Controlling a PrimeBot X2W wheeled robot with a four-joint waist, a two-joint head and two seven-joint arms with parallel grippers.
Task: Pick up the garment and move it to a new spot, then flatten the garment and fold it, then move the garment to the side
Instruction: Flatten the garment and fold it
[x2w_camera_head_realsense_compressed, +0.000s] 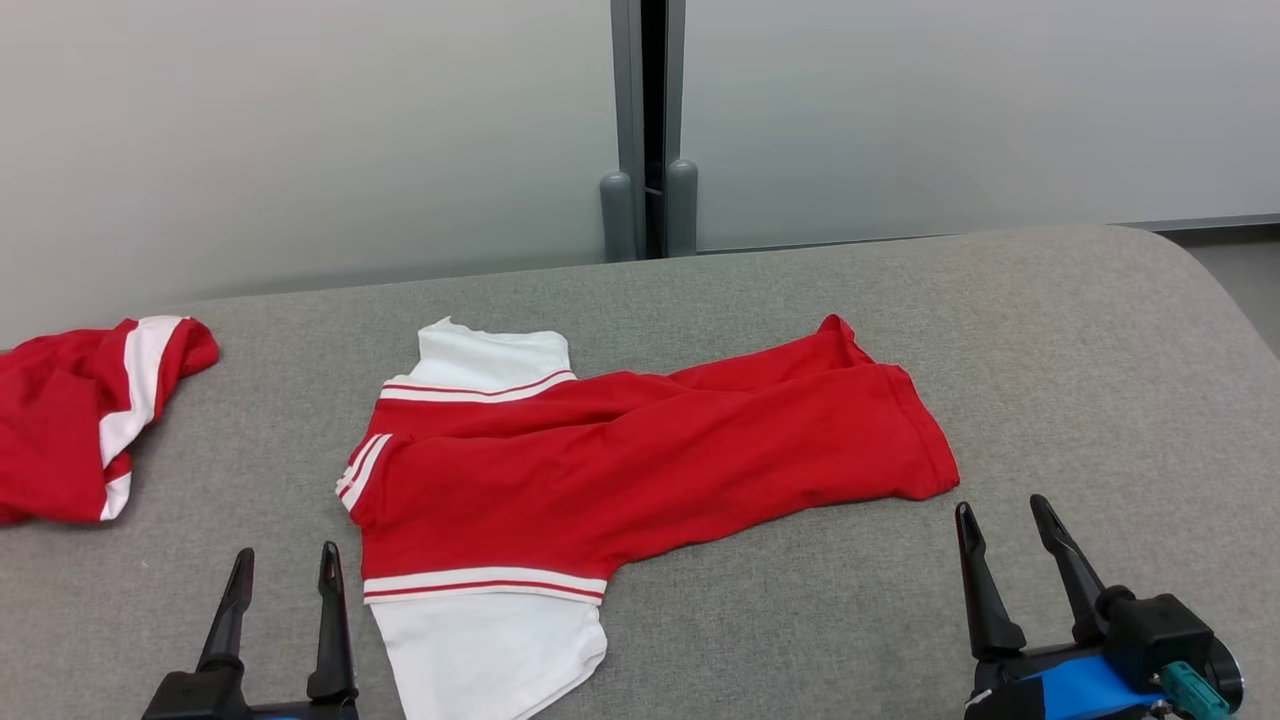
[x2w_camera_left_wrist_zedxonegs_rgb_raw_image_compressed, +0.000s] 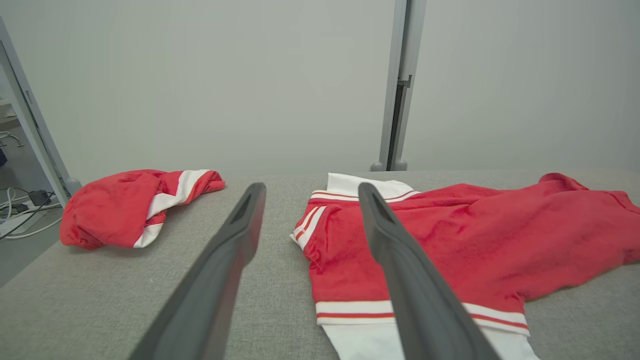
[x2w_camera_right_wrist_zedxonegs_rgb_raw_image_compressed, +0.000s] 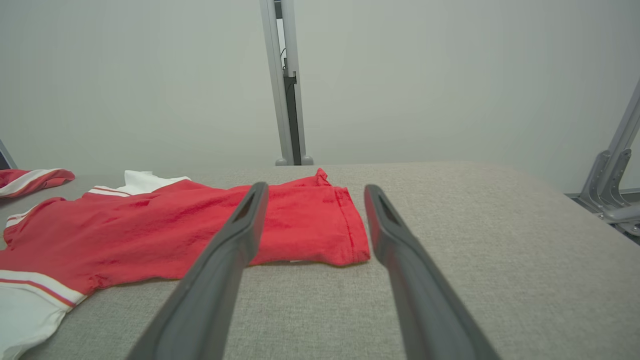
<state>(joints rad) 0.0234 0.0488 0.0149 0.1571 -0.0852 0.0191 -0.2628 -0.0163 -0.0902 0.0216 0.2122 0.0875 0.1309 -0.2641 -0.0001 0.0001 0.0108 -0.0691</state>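
left pincer (x2w_camera_head_realsense_compressed: 286, 552) and right pincer (x2w_camera_head_realsense_compressed: 1001, 505) down at the near edge, both wide open and holding nothing, just beyond them the red and white garment (x2w_camera_head_realsense_compressed: 620, 460) lying mostly flat mid worktop (x2w_camera_head_realsense_compressed: 1080, 380), another red bundle (x2w_camera_head_realsense_compressed: 60, 430) off at the left, pale wall (x2w_camera_head_realsense_compressed: 300, 130) behind
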